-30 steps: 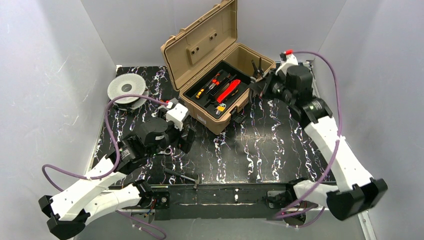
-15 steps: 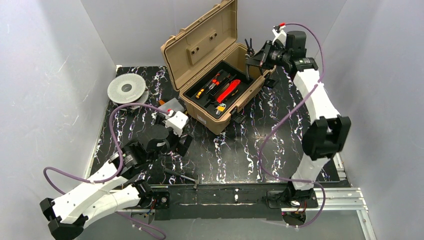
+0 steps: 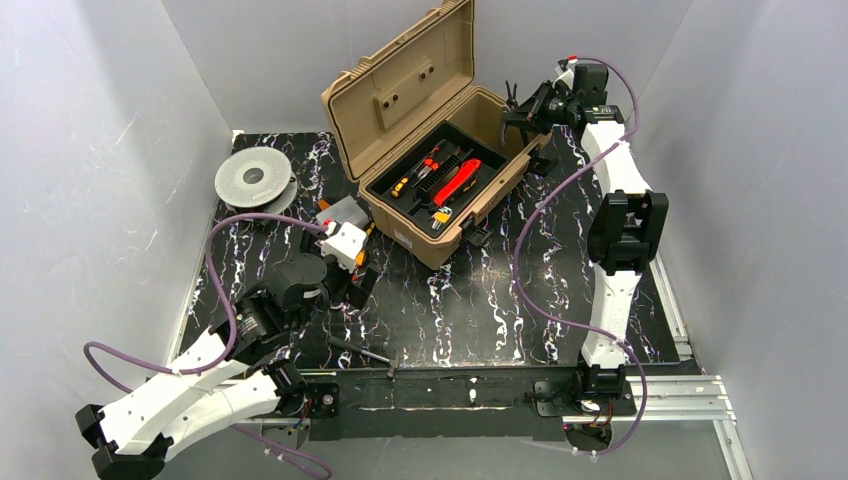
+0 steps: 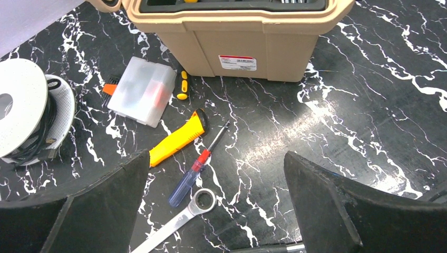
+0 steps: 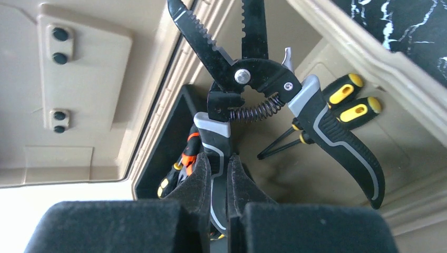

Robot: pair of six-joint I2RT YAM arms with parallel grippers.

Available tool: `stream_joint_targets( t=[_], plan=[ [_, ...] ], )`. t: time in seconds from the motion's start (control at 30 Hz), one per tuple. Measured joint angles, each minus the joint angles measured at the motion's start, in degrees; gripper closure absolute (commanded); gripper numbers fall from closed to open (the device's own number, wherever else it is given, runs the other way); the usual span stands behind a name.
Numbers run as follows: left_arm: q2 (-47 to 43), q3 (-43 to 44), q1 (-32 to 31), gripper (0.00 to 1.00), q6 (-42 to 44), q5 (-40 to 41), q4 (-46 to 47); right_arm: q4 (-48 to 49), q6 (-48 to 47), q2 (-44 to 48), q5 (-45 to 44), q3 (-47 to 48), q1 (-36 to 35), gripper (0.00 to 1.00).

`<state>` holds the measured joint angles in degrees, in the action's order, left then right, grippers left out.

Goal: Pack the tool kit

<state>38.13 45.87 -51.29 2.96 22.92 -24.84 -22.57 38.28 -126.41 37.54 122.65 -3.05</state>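
Clearance at toolbox (image 3: 415, 232) is tight: my right gripper (image 5: 219, 168), clamped on one handle of black spring pliers (image 5: 248, 79), hangs over its deep end bay, apparently above the rim, lid (image 3: 400, 90) close alongside. My left gripper (image 4: 216, 158), spread wide and empty, hovers before toolbox front; screwdriver (image 4: 197, 166), knife (image 4: 176, 139), wrench (image 4: 184, 219) lie beneath.

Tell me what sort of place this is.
Probably a robot test cell in a lab: plain grey walls box in a marble-patterned tabletop, and a left arm and right arm are bolted to a rail at its near edge.
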Motion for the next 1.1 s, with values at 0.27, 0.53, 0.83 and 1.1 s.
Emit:
stream_joint_targets(
  t=[0.27,0.53,0.83,1.1],
  plan=[
    [-0.17,-0.11,0.0,0.0,-0.28,1.79,0.0,-1.2,-1.75,-1.49,-5.49,0.26,-1.22,0.46],
    [-0.2,-0.13,0.0,0.0,-0.55,1.99,0.0,-5.05,-9.64,2.4,-16.79,-2.62,-4.94,0.18],
    [1.29,0.96,0.0,0.0,-6.56,4.61,-2.27,-7.28,-14.43,16.59,-22.77,-13.0,-6.05,0.23],
    [7.32,7.04,0.2,0.0,-25.16,12.13,-14.12,-3.28,-16.31,37.18,-26.91,-36.02,-14.58,0.23]
  ],
)
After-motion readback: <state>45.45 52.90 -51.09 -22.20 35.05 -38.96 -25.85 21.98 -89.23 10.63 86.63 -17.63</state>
